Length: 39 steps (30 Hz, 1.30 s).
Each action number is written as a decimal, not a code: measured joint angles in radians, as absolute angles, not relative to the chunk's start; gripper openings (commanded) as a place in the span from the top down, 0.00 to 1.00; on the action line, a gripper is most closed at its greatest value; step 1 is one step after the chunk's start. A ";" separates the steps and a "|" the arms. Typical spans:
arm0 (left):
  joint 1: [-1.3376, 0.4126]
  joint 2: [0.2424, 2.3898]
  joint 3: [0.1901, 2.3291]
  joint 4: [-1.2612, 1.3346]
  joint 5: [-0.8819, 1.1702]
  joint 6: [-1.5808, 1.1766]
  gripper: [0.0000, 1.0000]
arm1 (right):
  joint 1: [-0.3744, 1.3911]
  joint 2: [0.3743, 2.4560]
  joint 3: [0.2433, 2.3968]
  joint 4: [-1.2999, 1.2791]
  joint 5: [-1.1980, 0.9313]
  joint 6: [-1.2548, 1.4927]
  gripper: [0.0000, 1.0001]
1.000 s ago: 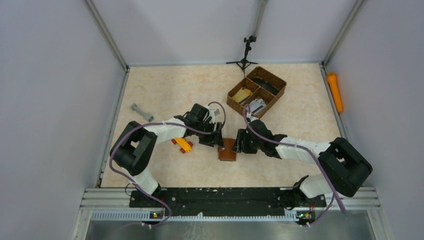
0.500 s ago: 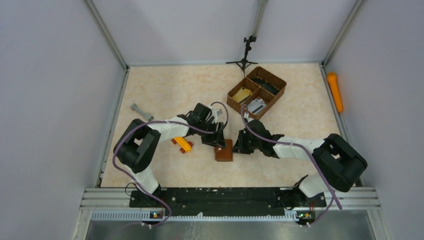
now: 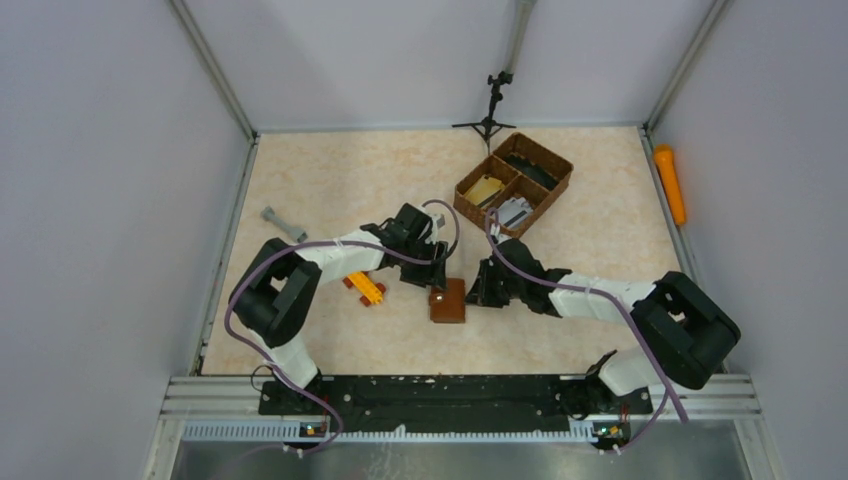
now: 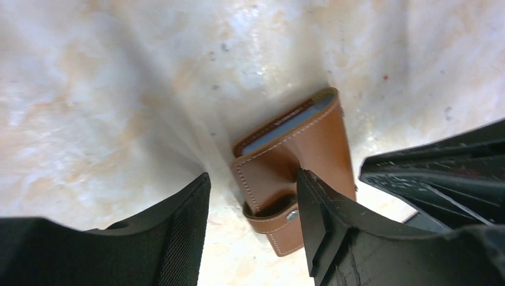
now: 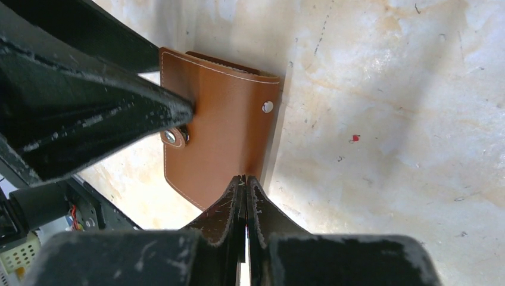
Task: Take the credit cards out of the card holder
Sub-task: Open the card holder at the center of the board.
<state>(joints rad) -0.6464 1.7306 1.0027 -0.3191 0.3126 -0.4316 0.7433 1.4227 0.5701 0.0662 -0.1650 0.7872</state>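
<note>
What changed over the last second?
The right end effector closed shut at the card holder's edge, and the card holder slid slightly left. The left end effector edged closer over it, still open. The basket and yellow toy stayed put.

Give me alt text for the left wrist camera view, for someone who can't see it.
A folded brown leather card holder lies on the pale marbled table, its snap strap between the open fingers of the left tool. A grey strip shows along its far edge.
</note>
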 measured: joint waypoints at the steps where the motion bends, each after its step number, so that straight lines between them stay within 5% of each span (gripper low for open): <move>1: -0.648 1.731 1.008 -0.329 0.289 -0.430 0.41 | 0.743 1.423 0.570 0.063 -0.165 0.787 1.00; 6: -0.650 1.730 1.026 -0.366 0.201 -0.424 0.40 | 0.743 1.423 0.570 0.045 -0.166 0.784 0.99; 13: -0.650 1.725 1.029 -0.383 0.168 -0.423 0.39 | 0.744 1.419 0.572 0.001 -0.158 0.757 0.51; 20: -0.649 1.694 1.007 -0.399 0.170 -0.424 0.38 | 0.793 1.415 0.658 -0.083 -0.112 0.708 0.42; 23: -0.649 1.676 0.994 -0.407 0.185 -0.425 0.36 | 0.804 1.426 0.698 -0.098 -0.098 0.689 0.43; 32: -0.665 1.570 0.963 -0.435 0.188 -0.461 0.38 | 0.827 1.468 0.722 -0.179 -0.033 0.625 0.69; 39: -0.693 1.486 0.918 -0.410 0.194 -0.525 0.46 | 0.828 1.434 0.760 -0.229 -0.009 0.553 1.00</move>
<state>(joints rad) -0.6933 1.4857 0.9176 -0.4103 0.1940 -0.5247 0.8284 1.4338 0.7597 -0.2295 -0.0093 0.5526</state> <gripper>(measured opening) 0.600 0.085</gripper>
